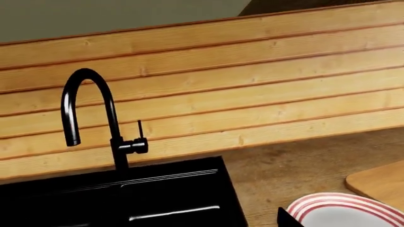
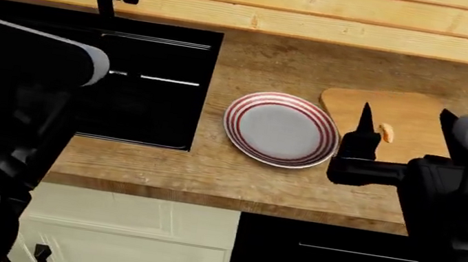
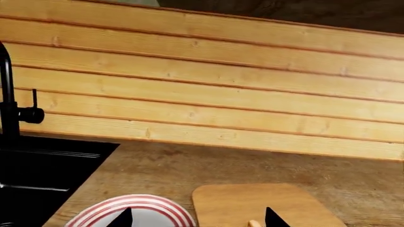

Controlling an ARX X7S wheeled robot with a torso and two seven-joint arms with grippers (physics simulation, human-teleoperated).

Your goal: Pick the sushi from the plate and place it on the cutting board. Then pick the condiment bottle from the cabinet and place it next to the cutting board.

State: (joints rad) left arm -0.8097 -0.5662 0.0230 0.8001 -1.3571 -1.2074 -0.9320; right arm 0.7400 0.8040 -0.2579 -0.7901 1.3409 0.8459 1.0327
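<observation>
Sushi [image 2: 387, 132] lies on the board [image 2: 403, 114], just beside the right claw [image 2: 364, 126], which hangs over the board's near-left part with its tips spread and nothing between them; the right wrist view shows both tips [image 3: 270, 218] apart, the orange piece low between them. The left claw is barely in view, only a fingertip at the bottom edge of the left wrist view and that arm's dark bulk [image 2: 31, 55] over the sink [image 2: 156, 91], so I cannot tell its state. The plate [image 2: 281, 129] sits bare just left of the board, toward the tabletop's [image 2: 246, 174] front edge.

By my reading the first step is done, and the bottle step comes next. No bottle or open cabinet shows here, so the next move likely calls for lifting the claw clear and turning to find the cabinet.

Wood-grain tabletop, plank back wall [image 1: 221, 94], a black tap [image 1: 94, 118] at the back edge behind the sink, pale cabinet doors [image 2: 135, 234] below the front edge.
</observation>
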